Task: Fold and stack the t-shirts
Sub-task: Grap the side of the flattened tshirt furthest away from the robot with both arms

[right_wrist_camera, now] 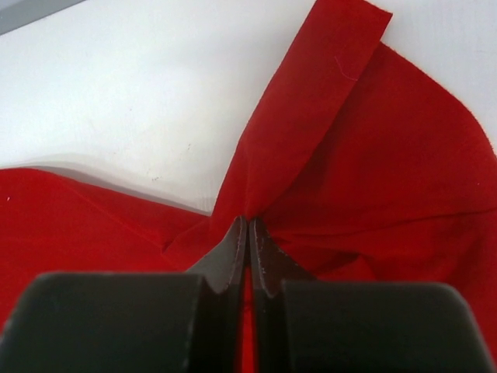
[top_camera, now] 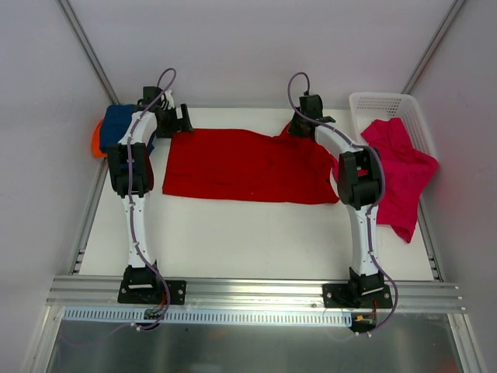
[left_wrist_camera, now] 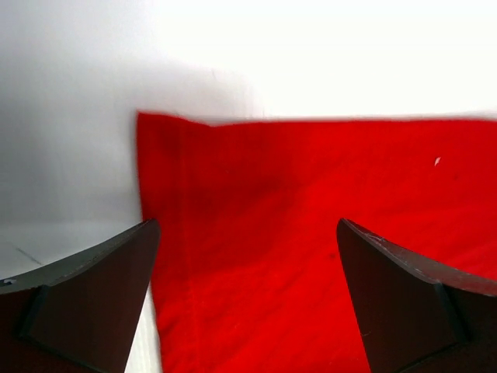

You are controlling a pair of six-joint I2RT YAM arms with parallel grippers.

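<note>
Red t-shirt [top_camera: 241,165]: soft, light, limp, sags if held at 1 pt. R hand [right_wrist_camera: 248,233] pinched shut on its fold nr desk's far edge. L hand [left_wrist_camera: 245,227] wide over the other corner; grab there.

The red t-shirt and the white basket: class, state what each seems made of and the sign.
The red t-shirt: soft matte cloth, perhaps cotton knit; it creases and gathers where the right gripper pinches it. The white basket: likely rigid plastic; its walls form an open lattice.

Top cam: high at 6 o'clock, facing 12 over table [top_camera: 233,241]. Wrist cams: close on red shirt [top_camera: 241,165], shared by all (left 9 o'clock end, right 3).
</note>
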